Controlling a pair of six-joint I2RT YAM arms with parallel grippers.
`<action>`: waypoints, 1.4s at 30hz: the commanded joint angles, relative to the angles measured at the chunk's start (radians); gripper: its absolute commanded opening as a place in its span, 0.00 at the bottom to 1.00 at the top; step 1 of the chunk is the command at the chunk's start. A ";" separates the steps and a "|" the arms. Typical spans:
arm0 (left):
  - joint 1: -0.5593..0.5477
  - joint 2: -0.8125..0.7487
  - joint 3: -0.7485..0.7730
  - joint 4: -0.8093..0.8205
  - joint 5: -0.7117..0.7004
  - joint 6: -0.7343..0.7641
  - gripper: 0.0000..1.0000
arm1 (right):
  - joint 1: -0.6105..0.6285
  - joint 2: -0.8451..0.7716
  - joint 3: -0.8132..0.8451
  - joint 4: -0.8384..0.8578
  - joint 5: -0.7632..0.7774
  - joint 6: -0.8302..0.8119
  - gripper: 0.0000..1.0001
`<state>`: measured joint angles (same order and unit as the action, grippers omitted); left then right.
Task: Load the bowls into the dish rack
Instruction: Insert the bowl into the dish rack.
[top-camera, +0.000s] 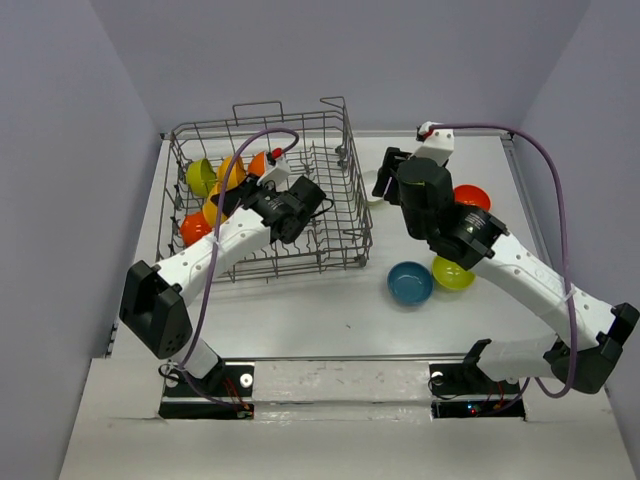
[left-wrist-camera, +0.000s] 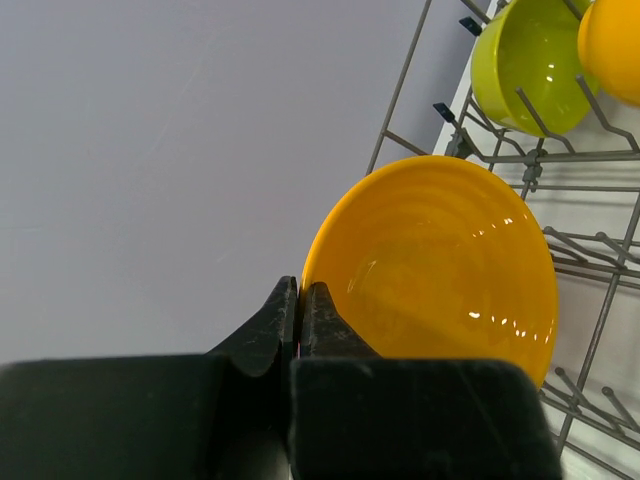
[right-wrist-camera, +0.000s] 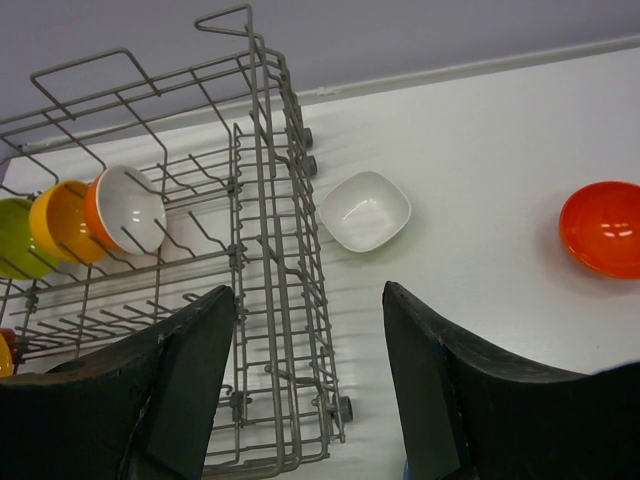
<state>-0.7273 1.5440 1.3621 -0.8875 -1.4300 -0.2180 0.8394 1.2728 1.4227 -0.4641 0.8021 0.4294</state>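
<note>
**Left claw (left-wrist-camera: 298, 292) shut on a bowl rim inside the dish rack (top-camera: 330, 235)**

Pinches orange-yellow bowl (left-wrist-camera: 445, 265) on edge near the rack's left side, close to a racked lime green bowl (left-wrist-camera: 530, 65). Looks like the placing step: calls for seating between tines, then letting go. Right claw (right-wrist-camera: 308, 290) spread wide over the worktop (right-wrist-camera: 500, 330), facing white bowl (right-wrist-camera: 365, 210) just beside the rack.

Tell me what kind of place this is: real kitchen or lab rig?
Most likely a lab test cell, not a kitchen: bare grey walls box in a white table, and a wire dish rack sits on it with a teal bowl loose beside it.
</note>
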 joint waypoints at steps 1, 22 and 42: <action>-0.001 0.010 0.061 -0.158 -0.247 -0.151 0.00 | 0.010 -0.047 -0.002 0.051 0.032 -0.001 0.66; 0.037 0.082 0.042 -0.248 -0.250 -0.282 0.00 | 0.010 -0.075 -0.039 0.056 0.034 0.011 0.66; 0.034 -0.051 0.182 -0.251 -0.247 -0.219 0.00 | 0.010 -0.142 -0.028 0.067 0.014 -0.015 0.67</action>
<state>-0.6926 1.5940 1.4555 -1.1236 -1.4296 -0.4305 0.8394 1.1503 1.3586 -0.4446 0.8070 0.4290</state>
